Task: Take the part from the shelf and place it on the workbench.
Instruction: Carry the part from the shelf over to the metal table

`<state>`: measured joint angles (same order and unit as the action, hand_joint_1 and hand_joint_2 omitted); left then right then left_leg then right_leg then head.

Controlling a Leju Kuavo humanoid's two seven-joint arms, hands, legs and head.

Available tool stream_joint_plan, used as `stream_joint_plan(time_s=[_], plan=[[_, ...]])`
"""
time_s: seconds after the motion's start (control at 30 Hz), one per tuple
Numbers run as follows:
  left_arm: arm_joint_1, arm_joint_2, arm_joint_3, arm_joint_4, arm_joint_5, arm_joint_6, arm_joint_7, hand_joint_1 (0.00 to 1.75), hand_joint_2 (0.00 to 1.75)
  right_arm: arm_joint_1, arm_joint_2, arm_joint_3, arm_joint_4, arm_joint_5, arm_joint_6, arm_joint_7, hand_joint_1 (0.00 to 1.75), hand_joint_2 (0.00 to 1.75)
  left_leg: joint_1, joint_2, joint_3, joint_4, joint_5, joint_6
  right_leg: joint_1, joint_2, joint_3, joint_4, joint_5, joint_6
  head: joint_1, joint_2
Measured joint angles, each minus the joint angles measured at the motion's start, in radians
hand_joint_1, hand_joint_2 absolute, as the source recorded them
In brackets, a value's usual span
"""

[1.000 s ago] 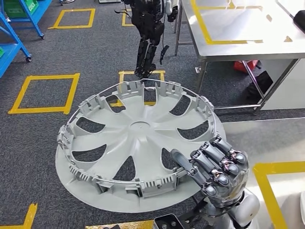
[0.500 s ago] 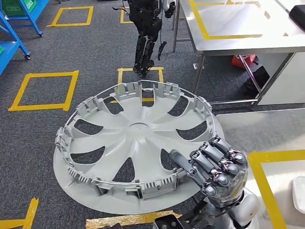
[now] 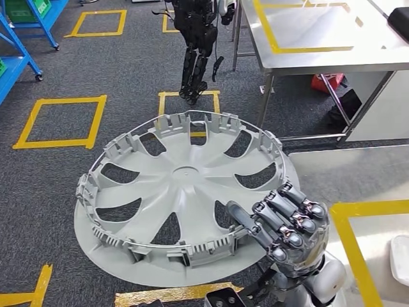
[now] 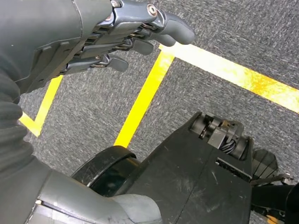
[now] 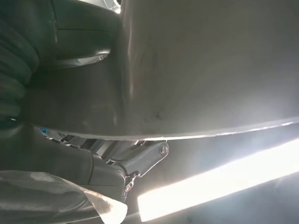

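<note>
Scene shifted slightly; right hand [image 3: 289,227] grips wheel cover [image 3: 183,192], palm hidden

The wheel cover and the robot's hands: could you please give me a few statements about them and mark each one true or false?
1. The right hand grips the grey wheel cover at its rim. True.
2. The wheel cover lies flat on the steel workbench. False: it is held above the carpet, and the workbench stands beyond it.
3. The left hand holds nothing, its fingers spread above the carpet. True.
4. Both hands carry the cover. False: the right hand alone grips it.
5. Another dark robot stands on the carpet beyond the cover. True.
</note>
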<state>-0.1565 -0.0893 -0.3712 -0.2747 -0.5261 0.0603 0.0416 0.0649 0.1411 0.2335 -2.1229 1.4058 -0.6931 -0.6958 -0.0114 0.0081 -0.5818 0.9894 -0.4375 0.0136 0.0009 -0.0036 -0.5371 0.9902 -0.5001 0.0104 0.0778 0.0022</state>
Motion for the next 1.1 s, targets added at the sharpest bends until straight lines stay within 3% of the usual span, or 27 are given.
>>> stream_joint_plan(time_s=[0.33, 0.5, 0.57, 0.63, 0.7, 0.73, 0.77, 0.83, 0.9, 1.0, 1.03, 1.1], plan=[[0.0, 0.0, 0.0, 0.0, 0.003, 0.0, 0.0, 0.0, 1.75, 0.001, 0.0, 0.002, 0.007, -0.01, 0.0, 0.0, 1.75, 1.75, -0.001, 0.0, -0.004, 0.002, 0.0, 0.0, -0.002, 0.0, -0.002, 0.0, 0.001, 0.002, 0.0, 0.0], [0.004, 0.003, 0.0, 0.0, 0.002, 0.001, 0.0, 0.0, 1.75, 0.007, 0.0, 0.019, 0.01, -0.008, 0.0, 0.0, 1.75, 1.75, -0.002, 0.003, 0.0, -0.01, 0.006, 0.02, -0.005, 0.001, -0.005, -0.005, 0.004, 0.016, 0.0, 0.0], [0.005, 0.004, 0.0, 0.0, 0.002, 0.002, 0.0, 0.0, 1.75, 0.01, 0.0, 0.026, 0.01, -0.006, 0.0, 0.0, 1.75, 1.75, 0.005, 0.011, 0.009, -0.034, 0.018, 0.025, -0.005, 0.003, -0.031, 0.042, -0.03, 0.022, 0.002, 0.0], [0.007, 0.004, 0.0, 0.0, 0.002, 0.002, 0.0, 0.0, 1.75, 0.011, 0.0, 0.03, 0.01, -0.005, 0.0, 0.0, 1.75, 1.75, 0.007, 0.02, 0.009, -0.038, 0.021, 0.027, -0.011, 0.004, -0.092, 0.165, -0.093, 0.032, 0.004, 0.0], [0.009, 0.005, 0.0, 0.0, 0.002, 0.002, 0.0, 0.0, 1.75, 0.013, 0.0, 0.031, 0.01, -0.005, 0.0, 0.0, 1.75, 1.75, 0.007, 0.032, 0.005, -0.035, 0.019, 0.024, -0.02, 0.003, -0.141, 0.261, -0.121, 0.044, 0.004, 0.0], [0.01, 0.005, 0.0, 0.0, 0.001, 0.002, 0.0, 0.0, 1.75, 0.014, 0.0, 0.032, 0.01, -0.004, 0.0, 0.0, 1.75, 1.75, 0.009, 0.039, 0.004, -0.032, 0.017, 0.021, -0.025, 0.001, -0.141, 0.258, -0.107, 0.05, 0.003, 0.0], [0.01, 0.005, 0.0, 0.0, 0.0, 0.001, 0.0, 0.0, 1.75, 0.014, 0.0, 0.032, 0.011, -0.003, 0.0, 0.0, 1.75, 1.75, 0.012, 0.045, 0.004, -0.027, 0.014, 0.015, -0.031, -0.004, -0.119, 0.213, -0.076, 0.055, 0.004, 0.0], [0.01, 0.007, 0.0, 0.0, -0.001, 0.0, 0.001, 0.0, 1.75, 0.014, 0.0, 0.033, 0.011, -0.001, 0.0, 0.0, 1.75, 1.75, 0.016, 0.058, 0.001, -0.008, 0.002, -0.002, -0.038, -0.031, -0.054, 0.084, -0.022, 0.066, 0.004, 0.0], [0.01, 0.011, 0.0, 0.001, -0.003, -0.001, 0.003, 0.0, 1.75, 0.013, 0.0, 0.036, 0.013, 0.001, 0.0, 0.0, 1.75, 1.75, 0.017, 0.069, -0.003, 0.011, -0.007, -0.021, -0.034, -0.046, -0.021, 0.025, -0.008, 0.054, 0.002, 0.0], [0.011, 0.013, 0.0, 0.004, -0.007, -0.005, 0.006, 0.0, 1.75, 0.014, 0.0, 0.043, 0.017, 0.006, 0.0, 0.0, 1.75, 1.75, 0.022, 0.079, -0.005, 0.021, -0.011, -0.036, -0.028, -0.022, -0.028, 0.033, -0.004, 0.021, -0.001, 0.0], [0.01, 0.014, 0.0, 0.004, -0.008, -0.006, 0.008, 0.0, 1.75, 0.014, 0.0, 0.045, 0.018, 0.008, 0.0, 0.0, 1.75, 1.75, 0.025, 0.067, -0.01, 0.034, -0.025, -0.04, -0.027, -0.013, -0.03, 0.033, -0.001, 0.014, -0.001, 0.0], [0.01, 0.016, 0.0, 0.006, -0.009, -0.006, 0.009, 0.0, 1.75, 0.013, 0.0, 0.049, 0.02, 0.01, 0.0, 0.0, 1.75, 1.75, 0.028, 0.026, -0.042, 0.119, -0.087, -0.043, -0.027, 0.004, -0.034, 0.032, 0.004, 0.002, -0.002, 0.0]])
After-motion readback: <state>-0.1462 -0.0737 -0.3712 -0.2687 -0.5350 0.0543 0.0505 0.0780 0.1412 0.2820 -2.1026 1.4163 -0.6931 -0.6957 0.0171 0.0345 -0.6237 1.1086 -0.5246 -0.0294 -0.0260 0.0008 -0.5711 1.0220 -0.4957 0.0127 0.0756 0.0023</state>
